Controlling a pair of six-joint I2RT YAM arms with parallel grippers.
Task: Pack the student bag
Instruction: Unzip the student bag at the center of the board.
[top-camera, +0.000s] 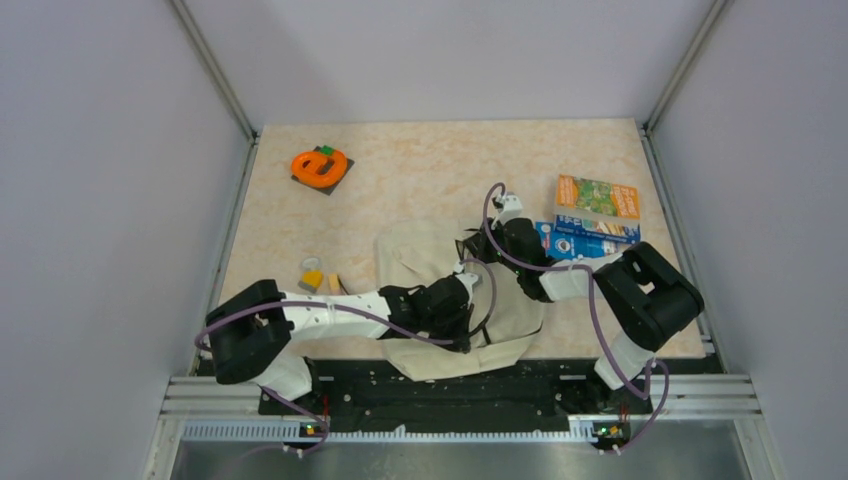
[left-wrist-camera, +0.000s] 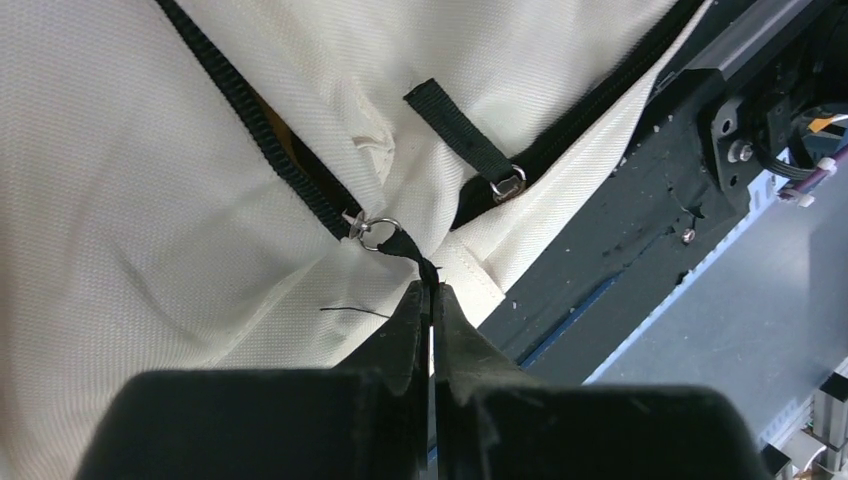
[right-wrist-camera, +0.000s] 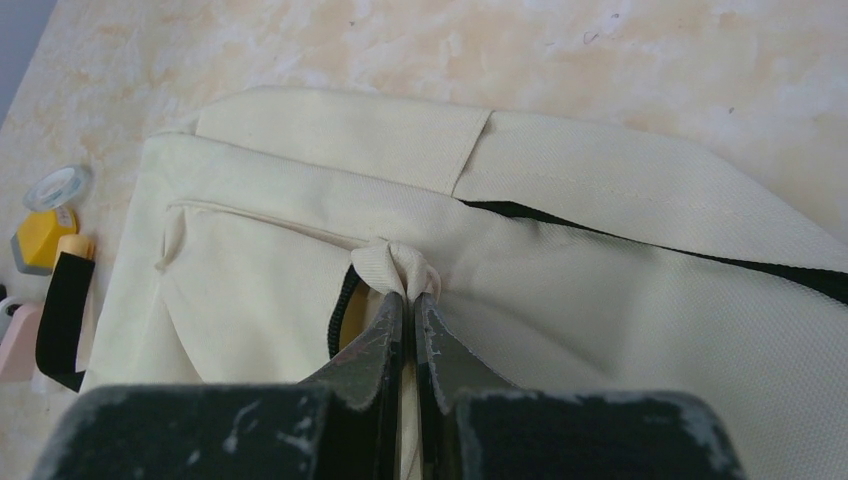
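Observation:
The student bag (top-camera: 415, 262) is a large cream fabric backpack lying flat at the table's near middle, under both arms. My left gripper (left-wrist-camera: 431, 288) is shut on a thin black zipper pull tab hanging from a metal ring (left-wrist-camera: 378, 232) at the end of the black zipper (left-wrist-camera: 290, 170). A second strap with a ring (left-wrist-camera: 508, 183) lies beside it. My right gripper (right-wrist-camera: 408, 298) is shut on a pinched fold of the bag's cream fabric (right-wrist-camera: 395, 265), next to a black zipper edge (right-wrist-camera: 340, 310). The student bag (left-wrist-camera: 130, 230) fills the left wrist view; its cream panel (right-wrist-camera: 600, 300) fills the right wrist view.
An orange ring on a dark square pad (top-camera: 321, 166) lies far left. An orange booklet (top-camera: 598, 197) and a blue one (top-camera: 583, 238) lie at right. Small yellow and pink items (top-camera: 318, 279) sit left of the bag; a tape roll (right-wrist-camera: 57, 185) shows there too.

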